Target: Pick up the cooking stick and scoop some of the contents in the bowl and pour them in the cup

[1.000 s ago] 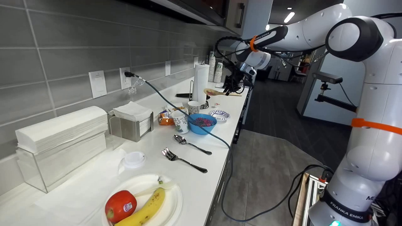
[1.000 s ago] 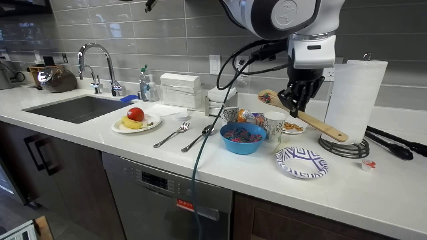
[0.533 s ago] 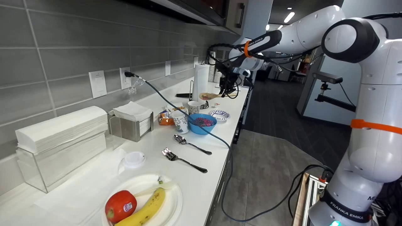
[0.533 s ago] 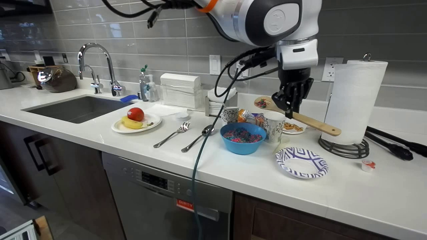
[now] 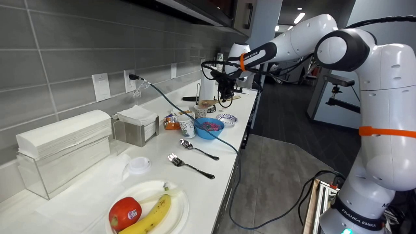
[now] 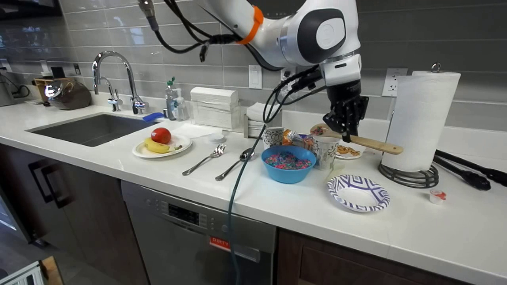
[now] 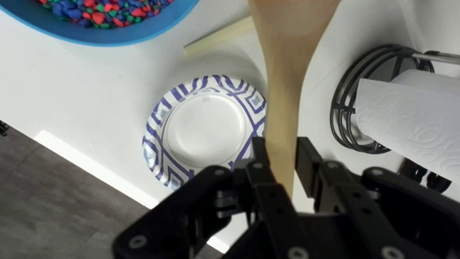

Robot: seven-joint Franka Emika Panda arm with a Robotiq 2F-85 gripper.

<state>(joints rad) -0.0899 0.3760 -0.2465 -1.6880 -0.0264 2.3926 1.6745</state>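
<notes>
My gripper (image 6: 348, 136) is shut on the handle of the tan wooden cooking stick (image 6: 376, 144); the wrist view shows the stick (image 7: 282, 104) between the two finger pads (image 7: 280, 151). The stick's rounded end carries some coloured bits and is just above the rim of the patterned paper cup (image 6: 325, 156), overlapping it in both exterior views; the cup (image 5: 200, 112) stands upright. Whether the end is over the cup's opening is hard to tell. The blue bowl (image 6: 288, 174) with red, blue and green bits stands beside the cup; its rim shows in the wrist view (image 7: 107, 39).
A second patterned cup (image 6: 273, 137) and snack bags (image 6: 295, 137) stand behind the bowl. A purple-patterned paper plate (image 6: 358, 198), paper towel roll (image 6: 420, 122), metal spoon (image 6: 233, 165) and fork (image 6: 204, 160) lie around. A cable (image 6: 241, 174) hangs across the counter edge.
The gripper has moved with the stick toward the cup, to the left in the first exterior view. The stick's rounded end has come down from above and behind to the cup's rim.
</notes>
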